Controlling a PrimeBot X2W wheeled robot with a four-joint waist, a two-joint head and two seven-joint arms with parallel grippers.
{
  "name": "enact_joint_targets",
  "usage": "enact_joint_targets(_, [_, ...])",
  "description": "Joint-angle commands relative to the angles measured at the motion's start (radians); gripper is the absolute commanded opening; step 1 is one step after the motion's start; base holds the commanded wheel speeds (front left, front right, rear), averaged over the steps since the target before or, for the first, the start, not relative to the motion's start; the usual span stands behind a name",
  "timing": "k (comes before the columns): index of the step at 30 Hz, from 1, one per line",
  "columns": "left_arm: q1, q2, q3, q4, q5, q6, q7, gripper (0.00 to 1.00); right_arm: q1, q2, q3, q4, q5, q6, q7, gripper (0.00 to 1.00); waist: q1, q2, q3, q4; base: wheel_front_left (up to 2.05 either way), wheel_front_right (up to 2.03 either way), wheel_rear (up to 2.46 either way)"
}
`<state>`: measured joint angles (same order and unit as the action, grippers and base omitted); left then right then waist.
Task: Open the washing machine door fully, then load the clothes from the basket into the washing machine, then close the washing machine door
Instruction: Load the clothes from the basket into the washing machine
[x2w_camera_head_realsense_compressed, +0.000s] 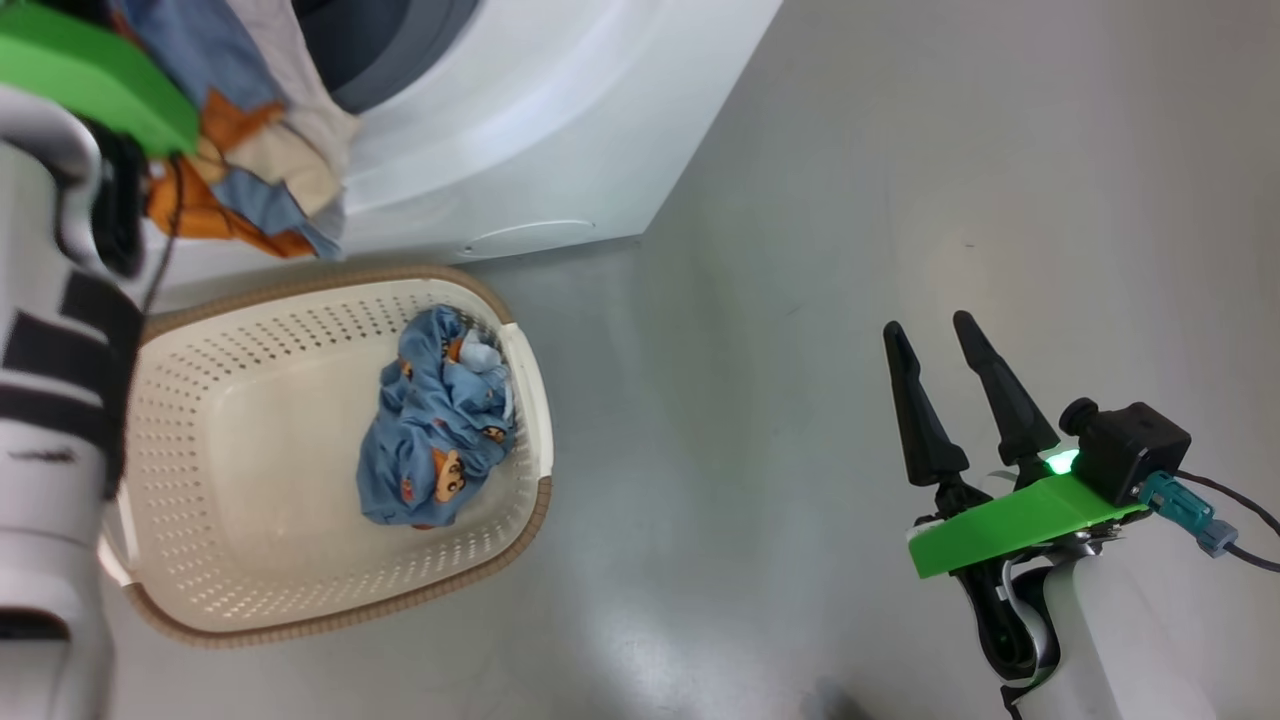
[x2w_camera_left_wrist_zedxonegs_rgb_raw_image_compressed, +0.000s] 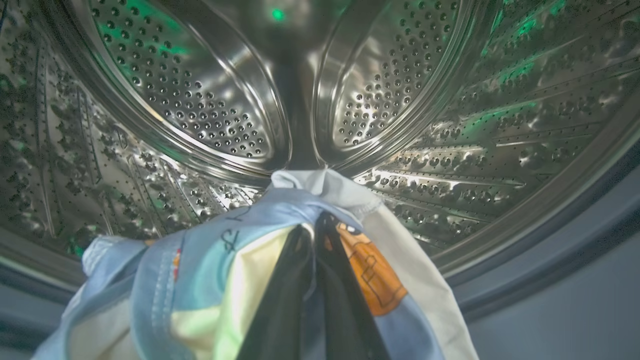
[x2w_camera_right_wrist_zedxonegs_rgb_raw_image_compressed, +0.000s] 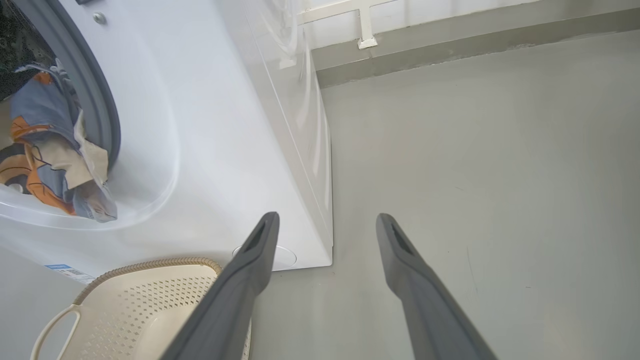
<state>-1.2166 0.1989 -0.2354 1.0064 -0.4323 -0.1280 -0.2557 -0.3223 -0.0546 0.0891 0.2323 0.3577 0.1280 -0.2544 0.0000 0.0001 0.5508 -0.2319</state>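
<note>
The washing machine stands with its opening exposed. In the left wrist view the steel drum lies straight ahead along the finger axis. The basket sits on the floor just in front of the machine, below the opening. The held bundle of blue, cream and orange clothes sits at the drum mouth, draped around the fingers and hanging below them. One blue garment lies bunched against the basket wall on the robot's right side. The left gripper is clamped on the bundle, jaws together. The right gripper hovers over bare floor, jaws apart, well apart from the basket. Judgement: release calls for forward travel into the drum, and the left arm is the nearer one.
</note>
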Motion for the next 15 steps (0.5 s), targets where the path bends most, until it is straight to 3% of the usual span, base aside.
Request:
enact_joint_targets(1, [-0.047,0.049,0.011,-0.016,0.021,-0.001,-0.006,0.0,0.009,0.004,0.026,-0.018,0.013,0.003,-0.007,1.0,0.0,-0.0001,0.005,-0.008,0.0,0.0,0.0])
enact_joint_targets(5, [-0.101,0.064,0.022,-0.04,0.062,0.017,-0.006,0.0,-0.001,0.004,0.036,-0.019,0.024,0.003,-0.007,1.0,0.0,-0.0001,0.015,-0.025,0.0,0.0,0.0])
enact_joint_targets(15, [-0.096,0.078,0.136,-0.275,0.175,0.063,-0.006,0.0,-0.015,0.004,0.035,-0.026,0.043,0.003,-0.007,1.0,0.0,-0.0001,0.045,-0.045,0.0,0.0,0.0])
